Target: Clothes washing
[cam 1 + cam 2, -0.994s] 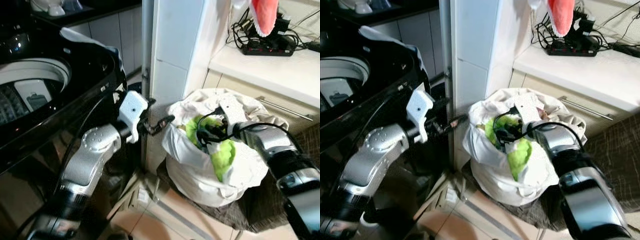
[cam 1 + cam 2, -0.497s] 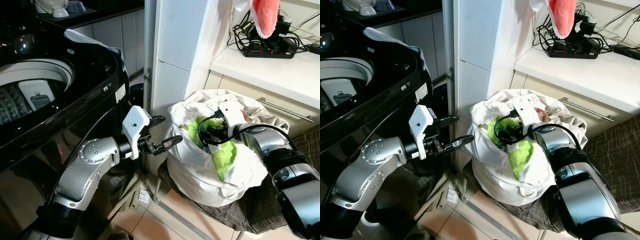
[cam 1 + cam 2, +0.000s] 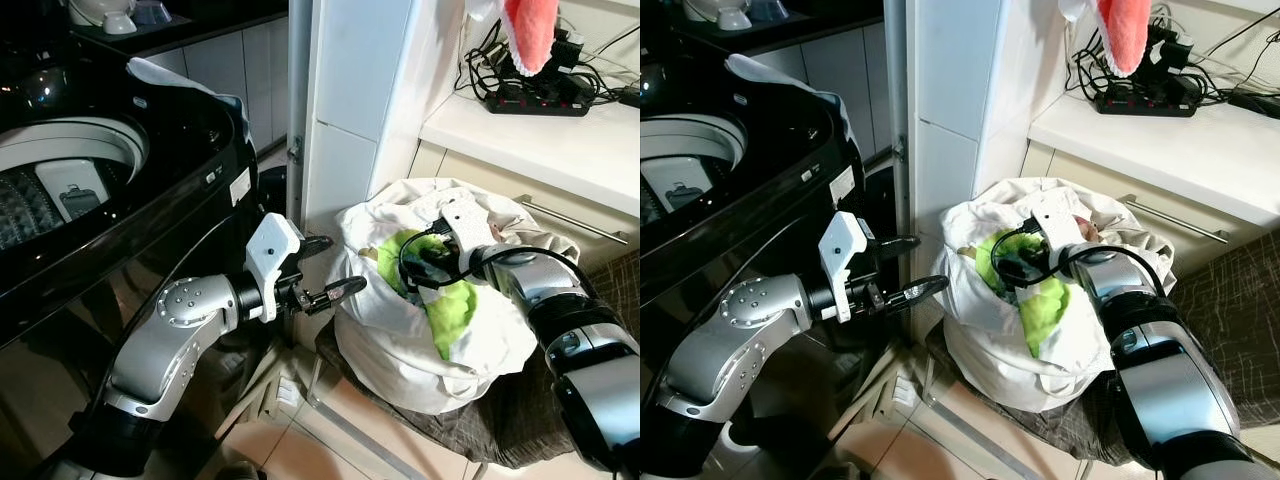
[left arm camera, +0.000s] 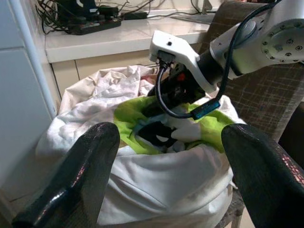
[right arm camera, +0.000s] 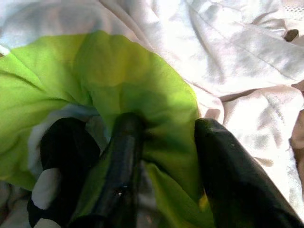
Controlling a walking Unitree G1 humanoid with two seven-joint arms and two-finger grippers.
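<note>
The right hand point(image 5: 161, 156) rests with open fingers on the green shirt point(image 3: 445, 305) inside the white laundry bag point(image 3: 400, 345), while the left hand point(image 3: 335, 270), fingers spread, hovers beside the bag, near the washer point(image 3: 90, 190).

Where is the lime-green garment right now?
The lime-green garment lies atop the white cloth laundry bag at the robot's right, below the white counter, with the right hand pressed into it.

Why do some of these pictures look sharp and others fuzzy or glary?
Eye views: sharp and evenly lit, with glare on the glossy black washing machine. Left wrist view: the laundry bag is clear, but the left pincer fingers loom soft and shiny. Right wrist view: the right pincer pressed into the green garment is blurred and shadowed.
</note>
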